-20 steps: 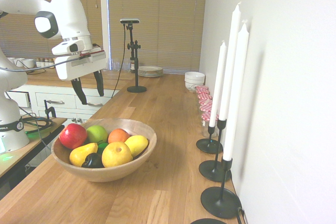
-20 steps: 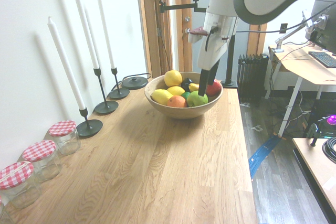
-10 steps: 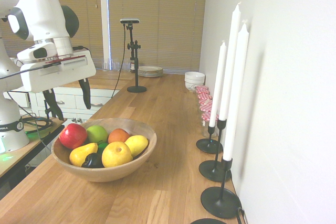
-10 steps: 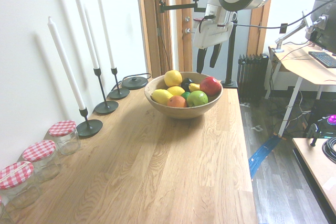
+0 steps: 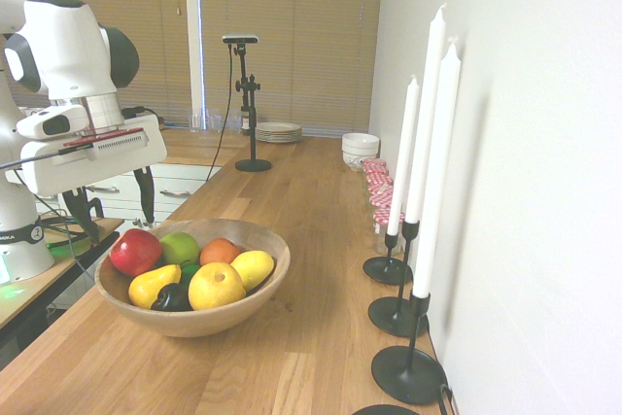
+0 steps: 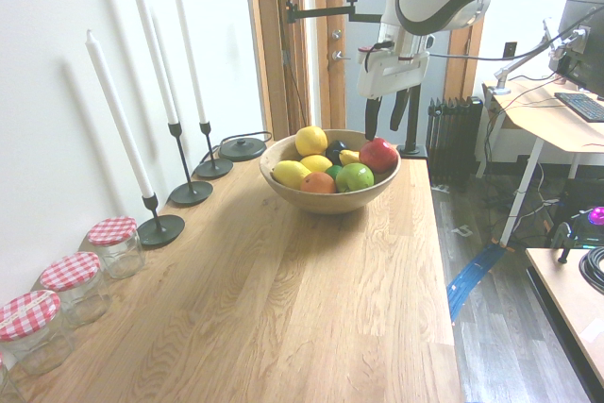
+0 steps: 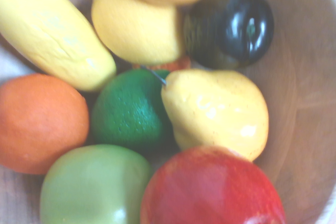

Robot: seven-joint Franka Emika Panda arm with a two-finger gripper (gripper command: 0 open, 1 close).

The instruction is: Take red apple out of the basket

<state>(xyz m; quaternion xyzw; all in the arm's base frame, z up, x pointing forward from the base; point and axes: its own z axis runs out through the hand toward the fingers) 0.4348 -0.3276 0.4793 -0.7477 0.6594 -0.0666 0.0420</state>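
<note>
One long wooden table (image 5: 311, 269) carried the candles and jars, and on it stood the basket (image 5: 248, 300), a wide shallow bowl of light wood heaped with fruit. Above and beyond its far rim, on the arm's side, we found the tool (image 5: 115, 205) hovering with its two dark fingers spread wide and nothing between them, clear of the fruit.

The red apple (image 5: 135, 251) lay inside the basket against the wall on the arm's side, touching the green apple (image 5: 179, 246) and sitting above the yellow pear (image 5: 154, 285). We judged it firm, fairly light and glossy enough to slip, so a hold across its widest middle seemed safest, one finger going down between apple and basket wall.

The green apple pressed close on one flank, and in the wrist view the pear (image 7: 215, 111) crowded the red apple (image 7: 212, 190) too; either could be nudged. An orange fruit (image 5: 220, 251), a lemon (image 5: 253, 267) and a dark fruit (image 5: 173, 299) filled the rest.

Along the wall, well apart, stood three white candles (image 5: 426, 133) in black holders and jars with checked lids (image 6: 113, 230).
</note>
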